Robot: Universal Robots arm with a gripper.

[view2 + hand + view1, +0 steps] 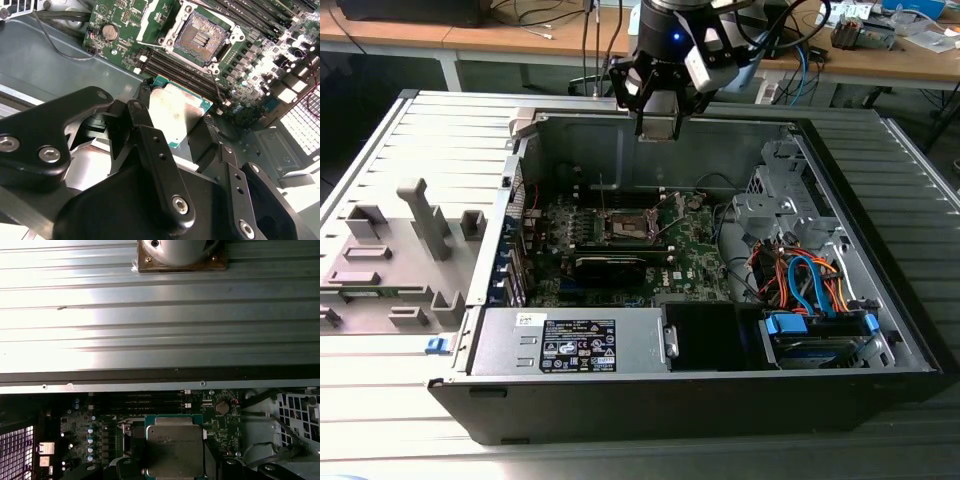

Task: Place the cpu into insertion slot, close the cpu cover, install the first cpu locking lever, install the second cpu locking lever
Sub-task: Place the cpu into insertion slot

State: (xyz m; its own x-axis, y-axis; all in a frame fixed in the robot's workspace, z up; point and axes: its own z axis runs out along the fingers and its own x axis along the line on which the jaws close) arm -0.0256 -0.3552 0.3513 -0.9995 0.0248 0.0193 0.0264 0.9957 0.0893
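Holding one cpu (176, 111) in tool (659, 120), one insertion slot (201, 35)

Wood desks (420, 42), cables (535, 15) in bkgd

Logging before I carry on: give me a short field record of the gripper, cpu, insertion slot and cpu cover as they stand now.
gripper: above the open computer case, fingers shut on the cpu
cpu: held at two opposite edges, metal top towards both wrist cameras, above the board and apart from the slot
insertion slot: empty, pin field exposed
cpu cover: appears swung open to one side of the slot
progress: cpu not yet placed; cover not closed
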